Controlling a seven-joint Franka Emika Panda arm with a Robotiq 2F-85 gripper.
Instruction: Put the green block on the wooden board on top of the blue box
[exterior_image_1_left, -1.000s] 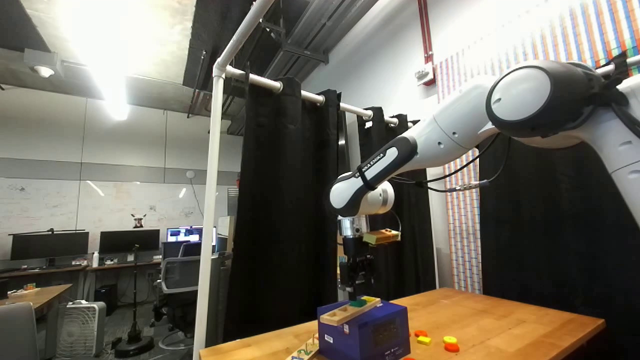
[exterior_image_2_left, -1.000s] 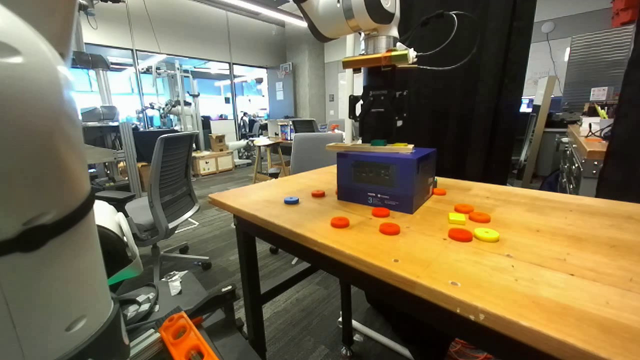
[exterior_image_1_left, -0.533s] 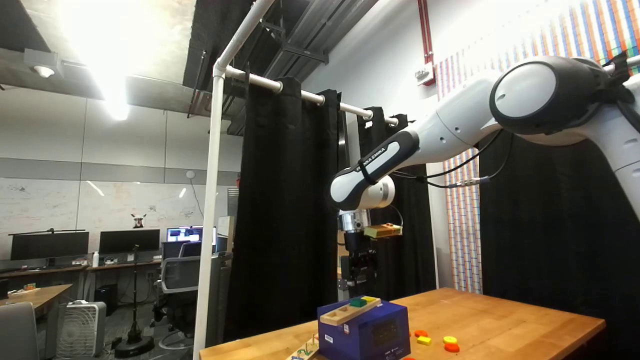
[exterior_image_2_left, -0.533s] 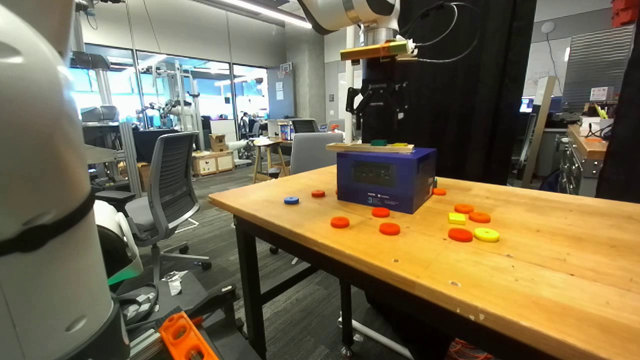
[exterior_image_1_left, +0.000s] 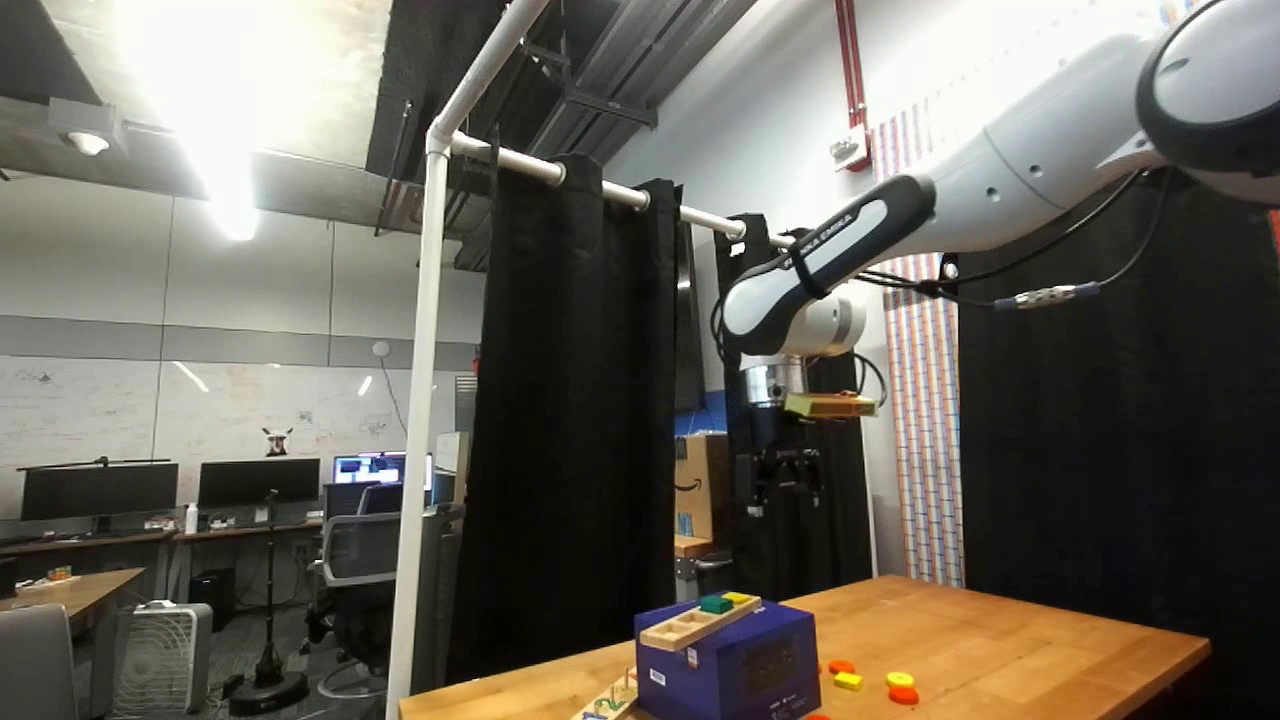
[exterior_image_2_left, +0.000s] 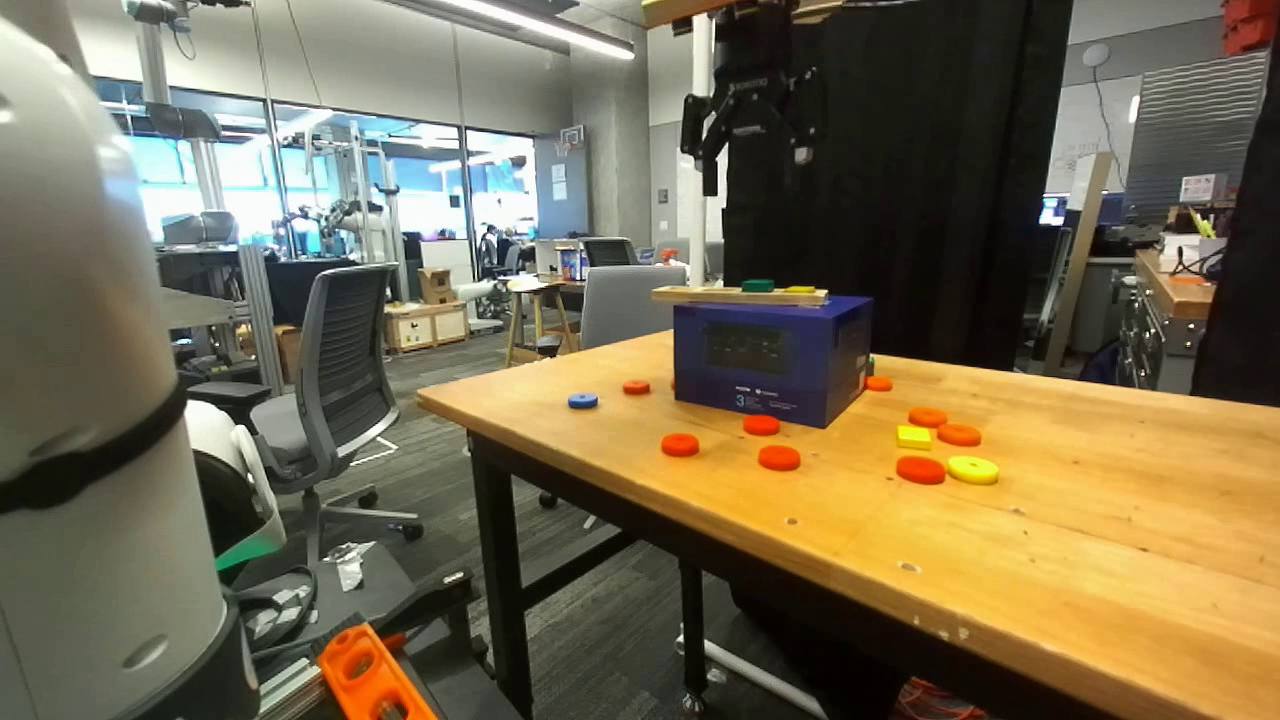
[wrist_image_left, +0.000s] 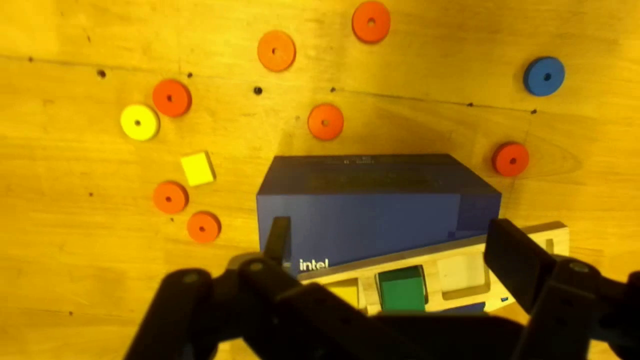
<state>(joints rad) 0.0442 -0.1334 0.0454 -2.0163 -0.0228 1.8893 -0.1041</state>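
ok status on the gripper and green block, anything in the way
Gripper open, empty, above board. Green block on board, board on box. Yellow block alongside, apparently not in the way.

The slotted wooden board (wrist_image_left: 462, 272) looks smooth and matt, the wooden desk (exterior_image_2_left: 1000, 530) faintly grained; the Intel box (wrist_image_left: 370, 220) resembles printed cardboard, the gripper (wrist_image_left: 387, 239) looks matt, the curtain (exterior_image_1_left: 570, 430) cloth.
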